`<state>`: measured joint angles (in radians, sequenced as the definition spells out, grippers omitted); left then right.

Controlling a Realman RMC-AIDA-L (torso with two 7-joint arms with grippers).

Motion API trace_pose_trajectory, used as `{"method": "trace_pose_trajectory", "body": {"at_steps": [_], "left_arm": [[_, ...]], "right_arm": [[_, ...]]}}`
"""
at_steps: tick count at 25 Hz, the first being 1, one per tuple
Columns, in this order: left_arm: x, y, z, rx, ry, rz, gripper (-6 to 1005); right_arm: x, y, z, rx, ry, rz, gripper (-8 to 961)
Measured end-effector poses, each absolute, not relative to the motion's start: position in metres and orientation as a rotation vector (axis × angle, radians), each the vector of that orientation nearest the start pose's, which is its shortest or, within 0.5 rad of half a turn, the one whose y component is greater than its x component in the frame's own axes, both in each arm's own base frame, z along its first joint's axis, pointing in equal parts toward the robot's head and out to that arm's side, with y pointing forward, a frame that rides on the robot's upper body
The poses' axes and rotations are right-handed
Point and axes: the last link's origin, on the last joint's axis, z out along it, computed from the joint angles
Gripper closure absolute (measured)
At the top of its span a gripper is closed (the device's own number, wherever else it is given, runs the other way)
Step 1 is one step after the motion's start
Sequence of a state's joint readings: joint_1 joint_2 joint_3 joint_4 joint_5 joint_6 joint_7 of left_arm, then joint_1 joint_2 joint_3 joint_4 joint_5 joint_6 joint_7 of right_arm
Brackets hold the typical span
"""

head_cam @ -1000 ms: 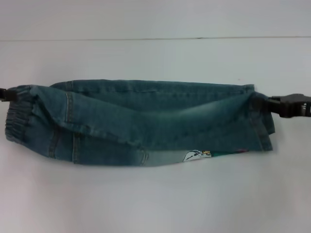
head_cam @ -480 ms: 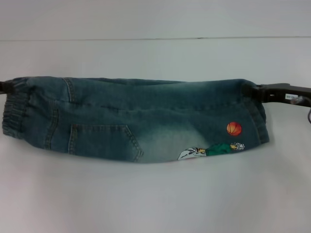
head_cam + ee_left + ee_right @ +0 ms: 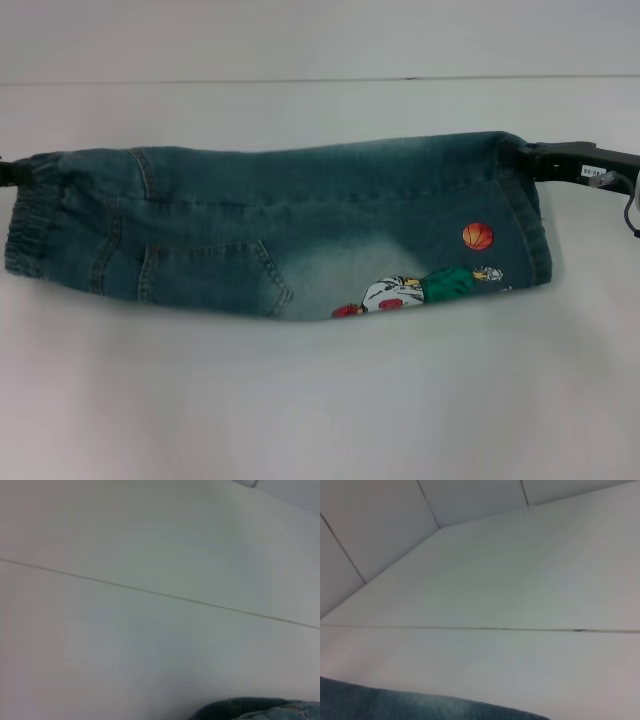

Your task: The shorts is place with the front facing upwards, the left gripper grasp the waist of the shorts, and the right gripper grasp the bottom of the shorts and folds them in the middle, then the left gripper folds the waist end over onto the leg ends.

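Spanning mid-frame, faded blue-green denim shorts (image 3: 280,235) hang folded lengthwise over white counter (image 3: 320,400); black left hand (image 3: 12,172) pinches waistband, black stickered right hand (image 3: 525,160) clamps leg-end corner.

Lab-like test bench: bare white table (image 3: 320,400), white panelled wall (image 3: 380,525).

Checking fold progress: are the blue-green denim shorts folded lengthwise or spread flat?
Folded lengthwise: the faded blue-green denim shorts form one long band, stretched between end effectors at both ends.
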<state>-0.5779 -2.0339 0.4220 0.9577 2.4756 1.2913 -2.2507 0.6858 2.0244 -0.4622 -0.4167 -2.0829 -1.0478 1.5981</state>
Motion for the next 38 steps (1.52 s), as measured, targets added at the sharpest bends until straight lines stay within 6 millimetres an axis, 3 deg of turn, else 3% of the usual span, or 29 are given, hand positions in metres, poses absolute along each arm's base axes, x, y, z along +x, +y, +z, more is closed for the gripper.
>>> {"method": "trace_pose_trajectory", "body": {"at_steps": [8, 16, 23, 25, 28, 33, 38], "left_arm": [[-0.329, 0.383, 0.096, -1.908, -1.409, -0.341, 889], [-0.328, 0.388, 0.079, -1.916, -1.392, -0.314, 885], [-0.333, 0.387, 0.081, -1.872, -1.399, -0.319, 881], [-0.334, 0.386, 0.081, -1.874, -1.405, -0.32, 880], [-0.334, 0.385, 0.081, -1.883, -1.412, -0.318, 671], [-0.334, 0.382, 0.083, -1.895, -1.413, -0.318, 459], [-0.326, 0.376, 0.091, -1.927, -1.401, -0.374, 352]], "right_arm": [[0.304, 0.403, 0.001, -2.166, 1.121, 0.529, 937], [0.298, 0.409, -0.011, -2.152, 1.089, 0.491, 939], [0.297, 0.412, -0.016, -2.14, 1.08, 0.457, 883], [0.297, 0.412, -0.017, -2.138, 1.083, 0.455, 795], [0.298, 0.412, -0.017, -2.131, 1.092, 0.464, 664], [0.299, 0.409, -0.011, -2.102, 1.122, 0.541, 413], [0.299, 0.403, 0.003, -2.108, 1.142, 0.658, 294]]}}
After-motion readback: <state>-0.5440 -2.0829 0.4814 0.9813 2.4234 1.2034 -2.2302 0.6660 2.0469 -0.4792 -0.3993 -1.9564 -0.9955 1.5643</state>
